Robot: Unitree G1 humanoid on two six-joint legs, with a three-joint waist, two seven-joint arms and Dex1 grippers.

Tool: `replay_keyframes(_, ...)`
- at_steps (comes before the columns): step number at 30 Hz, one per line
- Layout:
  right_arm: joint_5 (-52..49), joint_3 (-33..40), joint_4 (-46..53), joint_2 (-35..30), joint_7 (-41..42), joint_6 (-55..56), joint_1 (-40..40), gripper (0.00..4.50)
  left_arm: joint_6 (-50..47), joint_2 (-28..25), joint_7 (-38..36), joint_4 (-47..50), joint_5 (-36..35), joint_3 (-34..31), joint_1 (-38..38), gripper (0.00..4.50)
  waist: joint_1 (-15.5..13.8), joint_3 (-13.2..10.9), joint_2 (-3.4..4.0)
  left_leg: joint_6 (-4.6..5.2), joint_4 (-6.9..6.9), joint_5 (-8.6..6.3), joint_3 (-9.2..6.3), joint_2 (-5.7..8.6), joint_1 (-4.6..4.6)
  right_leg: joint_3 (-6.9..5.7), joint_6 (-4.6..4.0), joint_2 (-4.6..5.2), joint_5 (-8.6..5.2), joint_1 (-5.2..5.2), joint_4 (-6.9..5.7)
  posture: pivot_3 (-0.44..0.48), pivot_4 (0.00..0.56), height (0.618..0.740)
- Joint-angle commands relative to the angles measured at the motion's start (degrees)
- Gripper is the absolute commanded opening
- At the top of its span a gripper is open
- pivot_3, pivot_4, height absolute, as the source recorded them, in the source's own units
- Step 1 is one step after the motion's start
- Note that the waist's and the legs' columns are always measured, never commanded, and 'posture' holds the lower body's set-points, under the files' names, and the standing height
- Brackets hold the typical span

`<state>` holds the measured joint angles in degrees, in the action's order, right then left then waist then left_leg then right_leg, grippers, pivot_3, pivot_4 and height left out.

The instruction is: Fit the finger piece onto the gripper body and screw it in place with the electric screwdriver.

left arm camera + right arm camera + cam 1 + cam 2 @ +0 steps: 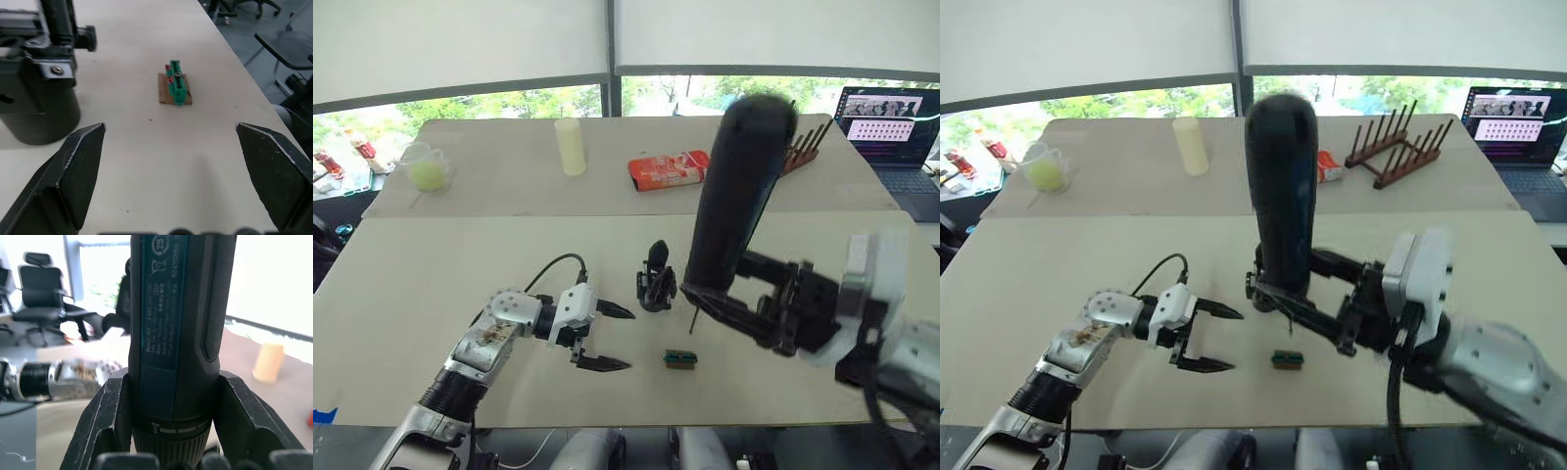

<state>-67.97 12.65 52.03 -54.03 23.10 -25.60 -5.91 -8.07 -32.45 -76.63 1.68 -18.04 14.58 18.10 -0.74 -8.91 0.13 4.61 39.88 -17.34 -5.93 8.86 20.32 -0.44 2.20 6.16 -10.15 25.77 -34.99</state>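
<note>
**Readable print sits on the screwdriver's label**

The electric screwdriver (178,328) carries a dark blue label strip along its barrel. Near the upper end of the strip a round symbol encloses the number "25", with a crossed-out bin sign just beside it. Alongside runs a vertical number that seems to read "624203155"; the finer lines of print further down the strip are too small to make out. The red packet (668,170) on the far table bears white markings that cannot be read.

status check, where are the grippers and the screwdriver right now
Right gripper shut on electric screwdriver, held upright, bit beside gripper body. Left gripper open, empty, low over table. Green block lies between them.
</note>
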Motion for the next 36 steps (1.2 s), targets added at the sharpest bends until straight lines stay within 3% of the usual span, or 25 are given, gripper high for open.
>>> replay_keyframes(1, -5.2, 0.1, -4.0, -0.9, 3.9, -1.8, -5.3, 1.91, -2.0, -1.4, 1.9, 3.3, -1.9, -2.9, -0.9, 4.5, -0.3, 0.0, -0.07, 0.03, -0.01, 0.0, -0.03, -0.01, 0.0, -0.05, 0.0, -0.02, 0.0, 0.0, -0.01, 0.0, 0.15, 0.74)
replay_keyframes(7, -5.3, -5.3, -9.9, 2.1, 8.6, -5.4, -15.9, 1.91, -3.0, -2.4, 3.9, 3.5, -2.1, -5.3, -1.1, 4.5, -0.2, 0.0, -0.1, 0.12, 0.01, 0.02, -0.01, 0.04, 0.1, -0.06, 0.0, 0.05, 0.0, 0.09, 0.02, 0.0, 0.15, 0.74)
replay_keyframes(16, 1.4, -14.3, -21.4, 11.6, 13.0, -10.6, -34.0, 1.91, -1.9, -1.2, 5.9, 0.2, -1.2, -5.7, 1.6, 4.5, 0.0, 0.0, -0.12, 0.12, 0.06, 0.02, 0.0, 0.02, 0.3, -0.07, -0.02, 0.08, 0.02, 0.34, -0.05, 0.0, 0.15, 0.74)
replay_keyframes(24, 10.4, -17.1, -25.7, 17.2, 16.7, -10.7, -37.5, 1.91, 0.8, 1.1, 6.0, -5.5, 0.7, -4.5, 5.6, 4.5, 0.0, 0.0, -0.13, 0.18, 0.34, 0.06, -0.04, 0.18, 0.58, -0.21, -0.02, 0.04, 0.03, 0.48, -0.07, 0.0, 0.15, 0.74)
replay_keyframes(36, 16.7, -16.5, -26.6, 18.4, 20.4, -11.6, -37.0, 1.91, 3.9, 4.1, 5.1, -10.2, 2.7, -2.4, 8.9, 4.5, 0.1, 0.0, -0.13, 0.19, 0.5, 0.06, -0.06, 0.15, 0.69, -0.22, -0.02, 0.06, 0.03, 0.55, -0.18, 0.0, 0.15, 0.74)
